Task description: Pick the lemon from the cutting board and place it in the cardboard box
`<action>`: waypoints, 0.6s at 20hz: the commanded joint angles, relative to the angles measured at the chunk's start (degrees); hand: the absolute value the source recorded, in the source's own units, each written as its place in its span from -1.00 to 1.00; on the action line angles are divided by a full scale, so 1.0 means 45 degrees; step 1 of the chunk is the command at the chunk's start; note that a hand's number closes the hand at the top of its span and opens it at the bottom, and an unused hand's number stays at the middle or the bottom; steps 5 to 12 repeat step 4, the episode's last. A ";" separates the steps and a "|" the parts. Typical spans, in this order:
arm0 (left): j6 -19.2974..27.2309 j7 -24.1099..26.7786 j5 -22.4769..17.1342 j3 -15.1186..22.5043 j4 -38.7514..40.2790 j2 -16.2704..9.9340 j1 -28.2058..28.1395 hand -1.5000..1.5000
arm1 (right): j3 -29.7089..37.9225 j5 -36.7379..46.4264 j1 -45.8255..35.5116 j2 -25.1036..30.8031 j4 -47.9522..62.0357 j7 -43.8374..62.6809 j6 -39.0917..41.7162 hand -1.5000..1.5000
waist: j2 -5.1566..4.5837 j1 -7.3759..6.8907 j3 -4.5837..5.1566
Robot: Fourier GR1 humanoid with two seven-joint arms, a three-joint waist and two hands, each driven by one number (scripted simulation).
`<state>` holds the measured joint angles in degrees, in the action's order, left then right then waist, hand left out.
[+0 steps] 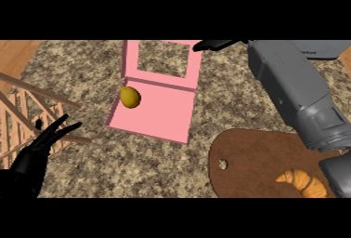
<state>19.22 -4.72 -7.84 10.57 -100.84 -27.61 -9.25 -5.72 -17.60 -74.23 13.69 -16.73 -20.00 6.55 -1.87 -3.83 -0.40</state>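
The yellow oval lemon lies inside the flat pink cardboard box, against its left wall, so it is no longer on the brown rounded wooden cutting board at the lower right, where a golden croissant and a small pale item remain. The right hand shows at the top edge beyond the box's open flap, at the end of the grey forearm; its black fingers look stretched out and hold nothing. The left hand rests open at the lower left, fingers up, beside a pale wooden slatted rack on the speckled stone tabletop. The placing looks done (judging by where the fruit sits). To finish well, the right arm should draw back high and clear of the box walls, so it nudges neither the box nor the lemon
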 commanded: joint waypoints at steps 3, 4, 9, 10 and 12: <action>-0.0443 0.0354 0.0637 0.0638 0.0999 -0.0001 0.1010 0.00 | 0.0274 0.0051 0.0185 0.1611 0.0907 -0.1033 0.2083 -1.00 | -0.0297 0.0058 0.0075; -0.0406 0.0119 0.0635 0.0688 0.0635 -0.0060 0.1049 0.00 | 0.0245 0.0124 0.0118 0.1914 0.1039 -0.1031 0.2392 -1.00 | -0.0316 -0.0002 0.0061; -0.0406 0.0119 0.0635 0.0688 0.0635 -0.0060 0.1049 0.00 | 0.0245 0.0124 0.0118 0.1914 0.1039 -0.1031 0.2392 -1.00 | -0.0316 -0.0002 0.0061; -0.0406 0.0119 0.0635 0.0688 0.0635 -0.0060 0.1049 0.00 | 0.0245 0.0124 0.0118 0.1914 0.1039 -0.1031 0.2392 -1.00 | -0.0316 -0.0002 0.0061; -0.0406 0.0119 0.0635 0.0688 0.0635 -0.0060 0.1049 0.00 | 0.0245 0.0124 0.0118 0.1914 0.1039 -0.1031 0.2392 -1.00 | -0.0316 -0.0002 0.0061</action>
